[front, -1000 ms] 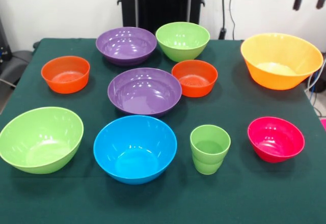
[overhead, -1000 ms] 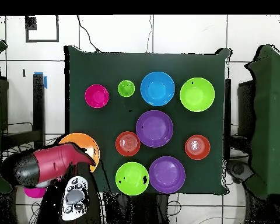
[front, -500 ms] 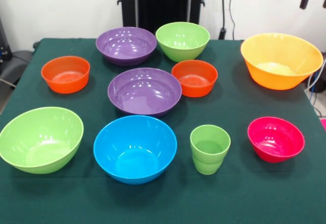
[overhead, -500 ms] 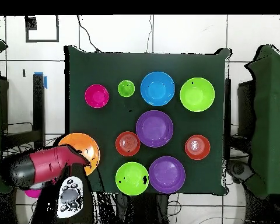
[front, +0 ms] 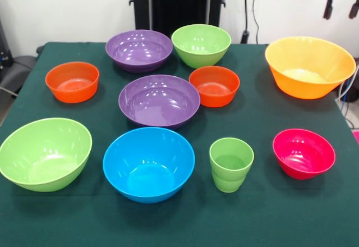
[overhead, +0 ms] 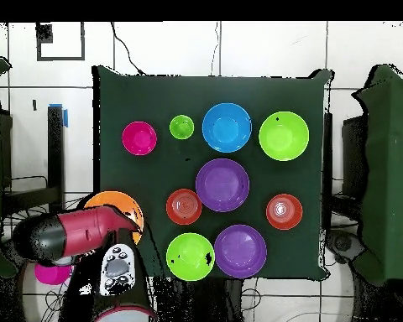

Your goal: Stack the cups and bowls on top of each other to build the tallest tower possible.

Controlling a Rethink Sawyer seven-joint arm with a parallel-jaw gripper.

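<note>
All on the green table, none stacked: a light-green cup stands upright near the front, between a blue bowl and a pink-red bowl. Two purple bowls, two lime bowls and two orange-red bowls fill the middle and left. A large orange bowl sits far right. My gripper hangs open and empty, high above and behind the orange bowl. In the overhead view the red arm covers part of that bowl.
The green cloth table ends just right of the orange and pink-red bowls. Cables hang by its right edge. In the overhead view a pink object lies off the table beneath the arm.
The gripper has shifted slightly down in the front view since half a second ago. The cup and all bowls are unmoved.
</note>
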